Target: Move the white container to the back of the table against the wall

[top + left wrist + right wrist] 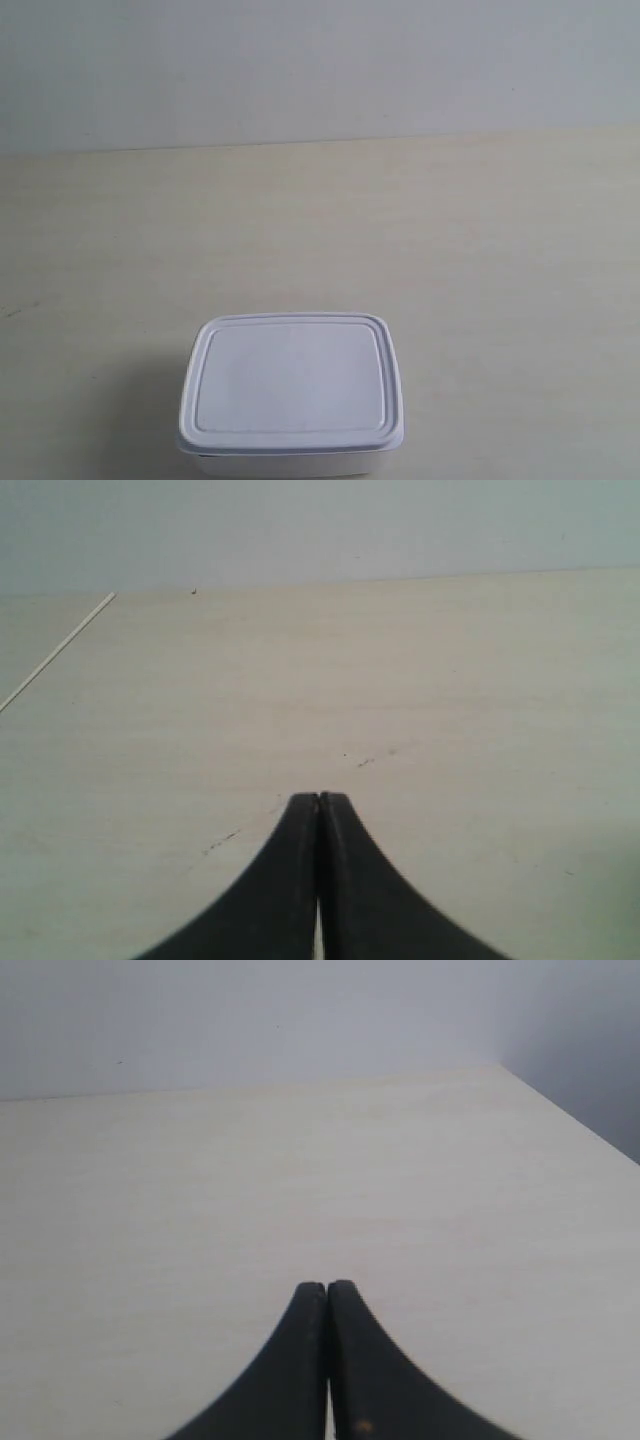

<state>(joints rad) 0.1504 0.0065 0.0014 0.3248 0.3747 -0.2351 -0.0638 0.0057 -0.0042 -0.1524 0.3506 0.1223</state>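
A white container (pixel 291 385) sits at the near edge of the exterior view, just left of centre, upright, with its flat raised-rim lid (pixel 290 378) on. Its base just shows inside the frame. Behind it the pale cream table (pixel 470 250) runs back bare, apart from a faint dark smudge (pixel 20 310) far to the view's left. The container stands well apart from the plain grey-white wall (pixel 320 70), which meets the table's far edge.

In the left wrist view, the left gripper (pixel 320 800) has its black fingers pressed together, holding nothing. A few tiny dark specks (pixel 360 762) lie on the table beyond it, and farther off a thin pale line (pixel 58 650) runs slantwise.

In the right wrist view, the right gripper (pixel 327 1286) is likewise closed and holding nothing. The table's side edge (pixel 570 1125) runs back to a far corner.

How the container lies relative to either gripper cannot be told.
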